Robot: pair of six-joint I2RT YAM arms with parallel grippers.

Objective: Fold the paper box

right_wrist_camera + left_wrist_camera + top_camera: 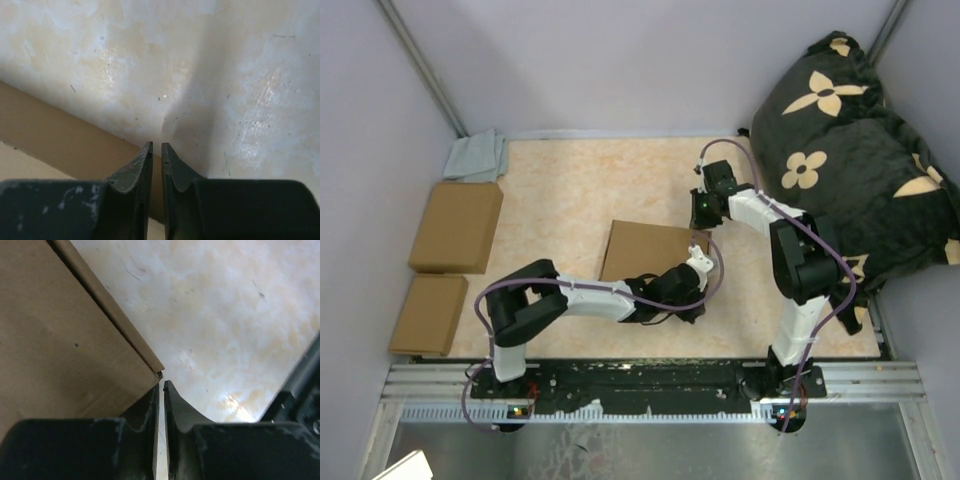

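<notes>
Paper box [648,250] looks closed up. Left gripper [161,385] and right gripper [156,146] pinched shut, empty, by its right corners. I'd press seams down gently, no sliding.

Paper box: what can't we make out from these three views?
1. Top view: the paper box has its near right edge hidden under the left arm; any slits or tabs are too small to see.
2. Left wrist view: the box is cut off by the left and top edges; the left tool blocks the bottom.
3. Right wrist view: only a blurred strip of box shows; contact with the right tool is unclear.
</notes>
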